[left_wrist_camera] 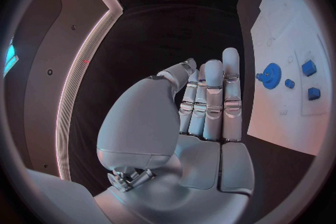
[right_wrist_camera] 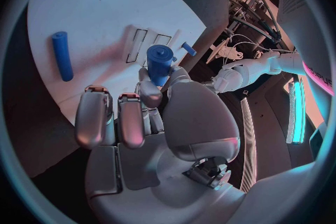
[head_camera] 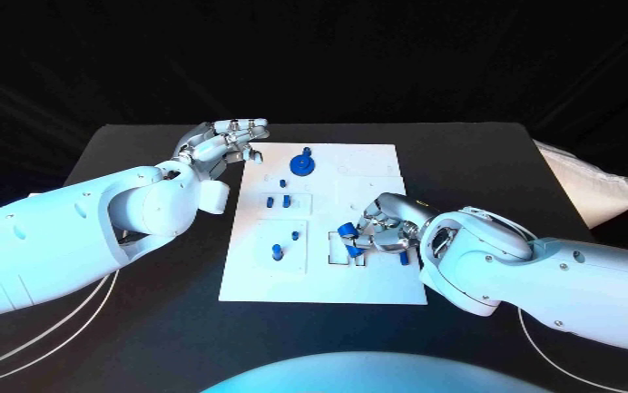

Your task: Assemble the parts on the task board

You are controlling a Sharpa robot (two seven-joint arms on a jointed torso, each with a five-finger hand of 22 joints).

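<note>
right wrist view: right hand (right_wrist_camera: pixel 150 123) pinches blue peg (right_wrist_camera: pixel 159 63); no legible writing.

— What is lying beneath everything?
— A black desk (head_camera: pixel 157 152) is stretching across the scene, under a dark backdrop.
— Is anything else sitting nearby?
— A pale, crumpled bag-like thing (head_camera: pixel 586 180) is resting at the desk's right edge.

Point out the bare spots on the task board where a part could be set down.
Free: the task board's far right corner beyond the right hand, and its near edge strip. Crowded: the left column around the blue gear and small blue pieces, and under the right hand, which holds a blue peg.
</note>
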